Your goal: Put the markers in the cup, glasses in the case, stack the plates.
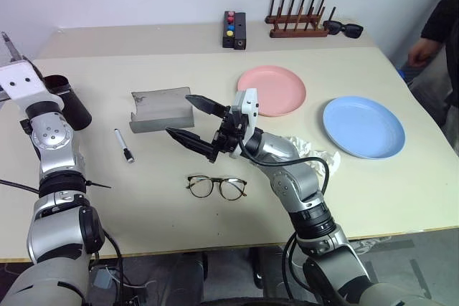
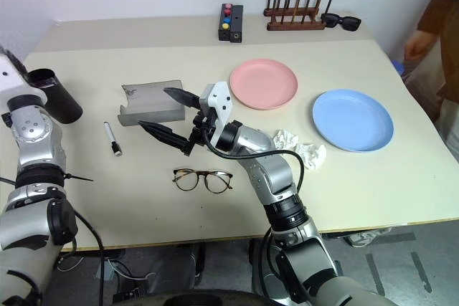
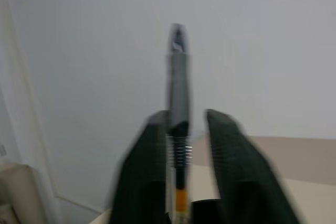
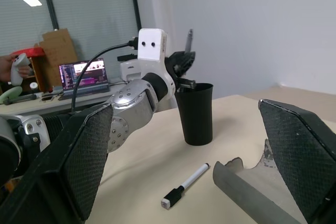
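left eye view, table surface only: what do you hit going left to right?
cup → white marker → case → glasses → pink plate → blue plate

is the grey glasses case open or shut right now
Open. The case lies on the table with its lid swung back and its hollow inside showing, and the glasses lie spread on the tabletop nearer the robot, apart from it.
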Tool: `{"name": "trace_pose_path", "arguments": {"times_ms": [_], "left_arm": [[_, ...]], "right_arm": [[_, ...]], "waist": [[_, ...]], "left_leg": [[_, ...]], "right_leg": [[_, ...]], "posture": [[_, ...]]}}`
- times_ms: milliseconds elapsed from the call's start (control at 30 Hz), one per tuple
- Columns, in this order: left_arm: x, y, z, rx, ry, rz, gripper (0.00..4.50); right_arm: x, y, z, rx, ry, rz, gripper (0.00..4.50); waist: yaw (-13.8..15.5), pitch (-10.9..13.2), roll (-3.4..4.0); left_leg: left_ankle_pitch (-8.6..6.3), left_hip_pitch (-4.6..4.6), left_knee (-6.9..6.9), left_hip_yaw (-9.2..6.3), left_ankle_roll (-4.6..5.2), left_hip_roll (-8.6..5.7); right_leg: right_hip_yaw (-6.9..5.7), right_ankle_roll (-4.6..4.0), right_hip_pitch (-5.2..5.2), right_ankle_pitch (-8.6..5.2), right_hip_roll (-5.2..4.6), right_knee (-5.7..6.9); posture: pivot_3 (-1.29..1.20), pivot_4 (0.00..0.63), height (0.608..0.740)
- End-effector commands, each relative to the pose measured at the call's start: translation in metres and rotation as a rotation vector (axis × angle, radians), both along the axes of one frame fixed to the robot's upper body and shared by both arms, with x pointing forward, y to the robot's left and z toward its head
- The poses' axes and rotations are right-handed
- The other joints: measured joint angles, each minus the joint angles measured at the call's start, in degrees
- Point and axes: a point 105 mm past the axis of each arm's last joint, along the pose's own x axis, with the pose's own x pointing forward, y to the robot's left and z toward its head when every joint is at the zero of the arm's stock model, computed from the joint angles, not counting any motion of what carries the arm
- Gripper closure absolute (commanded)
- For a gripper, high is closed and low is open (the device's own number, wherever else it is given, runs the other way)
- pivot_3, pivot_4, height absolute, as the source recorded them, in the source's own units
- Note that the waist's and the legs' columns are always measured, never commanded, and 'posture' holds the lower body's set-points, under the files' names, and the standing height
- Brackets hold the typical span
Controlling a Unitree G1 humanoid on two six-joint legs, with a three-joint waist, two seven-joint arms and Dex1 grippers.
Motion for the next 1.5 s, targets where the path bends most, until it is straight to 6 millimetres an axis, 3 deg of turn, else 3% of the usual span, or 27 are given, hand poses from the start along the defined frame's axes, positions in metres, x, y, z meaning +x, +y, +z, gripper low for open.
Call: {"name": "trace_pose_path", "arguments": {"times_ms": [33,433,633,733,833,1033,1167,1233,1500], "left_arm": [[-0.002,-0.001,0.009,0.024,-0.021,0.005,1.88],[-0.002,-0.003,0.011,0.008,-0.045,-0.009,1.88],[-0.007,-0.011,0.037,0.027,-0.141,-0.048,1.88],[-0.016,-0.028,0.070,0.040,-0.203,-0.136,1.88],[-0.021,-0.051,0.076,0.030,-0.139,-0.246,1.88],[-0.035,-0.095,0.046,-0.113,0.110,-0.445,1.88],[-0.038,-0.115,0.010,-0.224,0.329,-0.478,0.06],[-0.038,-0.116,-0.013,-0.298,0.449,-0.422,0.02],[-0.036,-0.104,-0.064,-0.627,0.629,-0.184,0.02]], "right_arm": [[-0.007,-0.001,0.016,0.040,-0.057,0.017,0.00],[-0.007,-0.001,0.016,0.037,-0.056,0.022,0.00],[-0.006,-0.001,0.017,0.036,-0.059,0.020,0.00],[-0.003,-0.004,0.017,0.022,-0.073,0.004,0.00],[0.003,-0.013,0.017,-0.016,-0.097,-0.019,0.00],[0.010,-0.033,0.014,-0.154,-0.152,-0.006,0.00],[0.012,-0.040,0.009,-0.231,-0.177,0.015,0.00],[0.011,-0.042,0.006,-0.259,-0.182,0.027,0.00],[0.005,-0.047,-0.003,-0.311,-0.177,0.054,0.00]], "waist": [[0.0,0.0,0.00],[0.0,0.0,0.00],[0.0,0.0,0.00],[0.0,0.0,-0.01],[-0.1,0.0,0.01],[-0.1,0.0,0.01],[-0.1,0.0,0.00],[-0.1,0.0,0.00],[0.1,0.0,-0.09]], "left_leg": [[0.00,0.00,0.00,0.00,0.00,0.00],[0.00,0.00,0.00,0.00,0.00,0.00],[0.00,0.00,0.00,0.00,0.00,0.00],[0.00,-0.01,0.00,-0.01,0.00,0.00],[0.00,-0.01,0.00,-0.01,0.00,0.00],[0.00,0.03,0.01,-0.02,0.00,0.00],[0.00,0.02,0.02,-0.03,0.00,0.00],[0.00,0.03,0.04,-0.03,0.00,0.00],[0.00,0.00,0.10,-0.06,0.00,-0.02]], "right_leg": [[0.00,0.00,0.00,0.00,0.00,0.00],[0.00,0.00,0.00,0.00,0.00,0.00],[0.00,0.00,0.00,0.00,0.00,0.00],[0.01,0.00,0.00,0.00,0.00,0.00],[0.01,0.00,0.00,0.00,-0.02,0.01],[0.03,-0.01,0.00,-0.01,-0.01,0.08],[0.03,0.00,0.00,-0.03,0.01,0.08],[0.03,0.00,0.02,-0.04,0.02,0.08],[0.01,0.01,0.04,-0.04,0.03,0.05]], "posture": [[0.00,0.150,0.740],[0.00,0.150,0.740],[0.00,0.150,0.740],[0.00,0.150,0.740],[0.00,0.150,0.740],[0.00,0.150,0.740],[0.00,0.150,0.740],[0.00,0.150,0.740],[0.00,0.150,0.740]]}}
